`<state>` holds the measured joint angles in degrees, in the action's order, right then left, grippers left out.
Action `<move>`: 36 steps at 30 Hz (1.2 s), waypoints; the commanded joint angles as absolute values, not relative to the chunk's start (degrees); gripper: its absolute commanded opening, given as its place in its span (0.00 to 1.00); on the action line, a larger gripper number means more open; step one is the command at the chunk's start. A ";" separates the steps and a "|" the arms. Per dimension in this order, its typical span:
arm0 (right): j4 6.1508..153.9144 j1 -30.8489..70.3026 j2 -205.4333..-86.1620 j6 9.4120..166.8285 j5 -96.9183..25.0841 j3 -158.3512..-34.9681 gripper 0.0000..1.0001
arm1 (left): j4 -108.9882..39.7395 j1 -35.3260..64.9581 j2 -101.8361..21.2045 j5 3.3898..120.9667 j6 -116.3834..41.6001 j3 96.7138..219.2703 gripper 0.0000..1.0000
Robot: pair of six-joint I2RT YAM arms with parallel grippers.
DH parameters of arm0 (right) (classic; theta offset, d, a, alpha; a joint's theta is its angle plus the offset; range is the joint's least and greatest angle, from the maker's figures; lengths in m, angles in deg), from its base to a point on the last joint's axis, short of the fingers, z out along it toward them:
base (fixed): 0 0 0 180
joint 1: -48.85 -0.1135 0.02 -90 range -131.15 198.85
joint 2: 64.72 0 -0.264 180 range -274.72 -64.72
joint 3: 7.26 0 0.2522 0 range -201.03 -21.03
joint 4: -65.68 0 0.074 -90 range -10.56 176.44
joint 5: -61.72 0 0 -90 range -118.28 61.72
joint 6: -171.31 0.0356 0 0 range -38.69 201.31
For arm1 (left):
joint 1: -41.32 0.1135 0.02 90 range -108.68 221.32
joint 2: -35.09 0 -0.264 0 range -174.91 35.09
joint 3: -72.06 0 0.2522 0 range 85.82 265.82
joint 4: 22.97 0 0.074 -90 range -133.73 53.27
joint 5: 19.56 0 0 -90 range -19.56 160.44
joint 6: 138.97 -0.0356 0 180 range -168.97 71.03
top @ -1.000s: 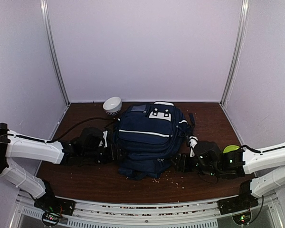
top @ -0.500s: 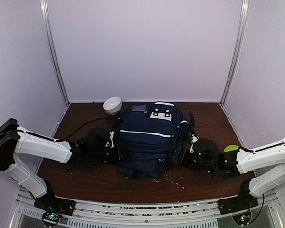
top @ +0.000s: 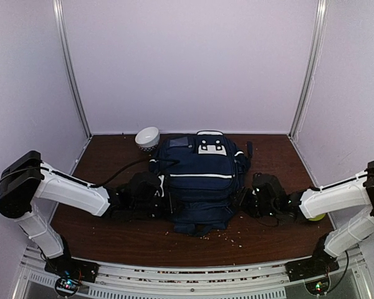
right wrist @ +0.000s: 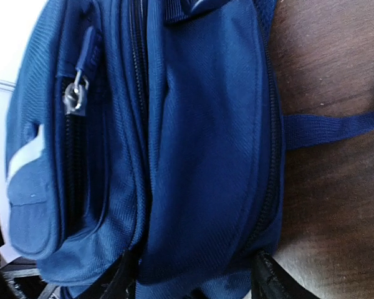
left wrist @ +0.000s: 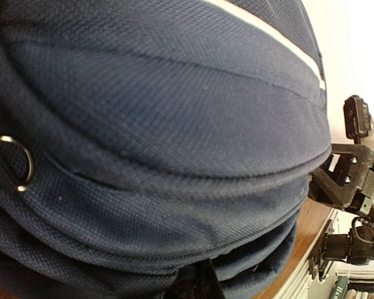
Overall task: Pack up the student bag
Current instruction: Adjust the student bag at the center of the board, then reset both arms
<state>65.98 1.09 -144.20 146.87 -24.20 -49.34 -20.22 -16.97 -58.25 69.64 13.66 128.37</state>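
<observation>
The student bag (top: pixel 196 177), navy with white stripes and buckle patches, lies front-up in the middle of the brown table (top: pixel 112 230). My left gripper (top: pixel 164 196) is shut and pushed into its left flank. In the left wrist view navy cloth (left wrist: pixel 174 124) fills the frame and folds over the dark tip of my left gripper (left wrist: pixel 199 286); whether cloth is pinched is hidden. My right gripper (top: pixel 244 202) is at the bag's right flank. It is open in the right wrist view, its black fingers (right wrist: pixel 121 277) straddling a zipped side section of the bag (right wrist: pixel 199 156).
A white bowl (top: pixel 148 137) stands behind the bag at the back left. A yellow-green dish (top: pixel 316 217) lies under my right forearm. Crumbs (top: pixel 227 233) dot the table in front of the bag. A black cable (top: pixel 121 167) runs along my left arm.
My left gripper has shut and both arms have moved in against the bag. The bag has slid right and turned from tilted to square with the table edge.
</observation>
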 commanded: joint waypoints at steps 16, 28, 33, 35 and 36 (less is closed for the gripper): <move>95.45 1.78 -109.54 125.35 -6.89 -52.97 1.00 | -60.40 -11.74 -28.65 94.88 -7.58 133.71 0.98; 99.73 4.15 -96.94 117.78 11.06 -53.54 1.00 | -60.72 25.46 -11.78 73.56 -19.04 134.99 0.98; 100.11 13.32 -102.70 115.34 5.09 -58.87 0.99 | -58.98 33.33 -18.94 62.15 -19.47 135.72 0.95; 99.71 17.49 -105.66 115.69 -0.03 -60.07 1.00 | -58.32 33.34 -18.15 62.79 -21.32 135.53 0.94; 99.88 19.37 -107.11 115.64 -1.36 -60.54 0.99 | -58.42 33.35 -17.06 62.87 -22.16 135.56 0.95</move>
